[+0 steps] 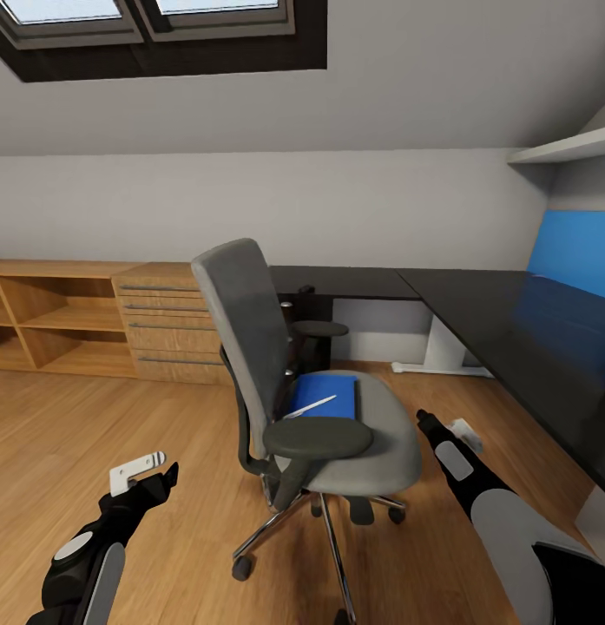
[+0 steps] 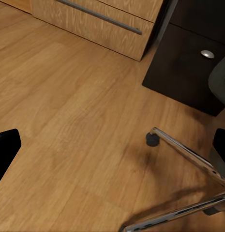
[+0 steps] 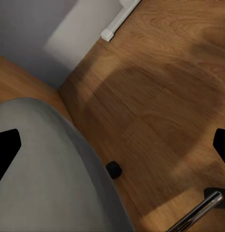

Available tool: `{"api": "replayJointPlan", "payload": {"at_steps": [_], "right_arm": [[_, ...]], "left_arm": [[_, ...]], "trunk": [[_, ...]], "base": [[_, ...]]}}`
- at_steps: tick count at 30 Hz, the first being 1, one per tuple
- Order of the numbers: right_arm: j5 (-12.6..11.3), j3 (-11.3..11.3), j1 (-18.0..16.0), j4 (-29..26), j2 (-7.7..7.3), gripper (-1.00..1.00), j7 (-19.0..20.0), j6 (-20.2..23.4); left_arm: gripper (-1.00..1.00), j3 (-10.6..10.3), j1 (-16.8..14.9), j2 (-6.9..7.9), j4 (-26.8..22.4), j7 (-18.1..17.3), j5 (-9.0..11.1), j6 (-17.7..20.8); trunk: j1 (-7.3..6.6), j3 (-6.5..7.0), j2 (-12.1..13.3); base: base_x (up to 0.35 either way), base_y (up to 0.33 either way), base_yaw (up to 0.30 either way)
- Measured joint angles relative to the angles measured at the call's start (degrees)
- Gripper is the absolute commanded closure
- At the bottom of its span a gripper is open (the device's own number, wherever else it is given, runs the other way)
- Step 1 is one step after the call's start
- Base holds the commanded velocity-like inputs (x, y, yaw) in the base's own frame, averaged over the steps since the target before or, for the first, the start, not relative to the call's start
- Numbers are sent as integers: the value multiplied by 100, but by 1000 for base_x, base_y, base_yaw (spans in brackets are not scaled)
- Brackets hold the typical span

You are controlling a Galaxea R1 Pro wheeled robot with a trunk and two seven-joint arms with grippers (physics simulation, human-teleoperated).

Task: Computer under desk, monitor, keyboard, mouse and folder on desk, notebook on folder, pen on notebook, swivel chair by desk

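A flat bright blue folder (image 1: 324, 397) lies on the seat of the grey swivel chair (image 1: 250, 347), a thin whitish pen (image 1: 309, 406) on top. It looks light, stiff and slick; I would pinch an edge. My left gripper (image 1: 150, 473) and right gripper (image 1: 454, 430) hang low either side, jaws wide open, empty.

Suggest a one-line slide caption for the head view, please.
Blue folder and pen on the swivel chair seat beside the black desk.

Grey swivel chair (image 1: 250, 338); bright blue folder (image 1: 326, 397); glossy black desk (image 1: 510, 321).
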Motion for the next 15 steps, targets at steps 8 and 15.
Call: {"api": "replayJointPlan", "payload": {"at_steps": [8, 15], "right_arm": [[0, -1, 0, 0, 0, -100, 0, -3], [0, -4, 0, 2, -4, -100, -9, -5]], "left_arm": [[-100, -1, 0, 1, 3, -1, 0, -2], [-100, -2, 0, 1, 29, -1, 0, 4]], "trunk": [[0, 0, 0], [0, 0, 0]], "base": [[23, 0, 0], [184, 0, 0]]}}
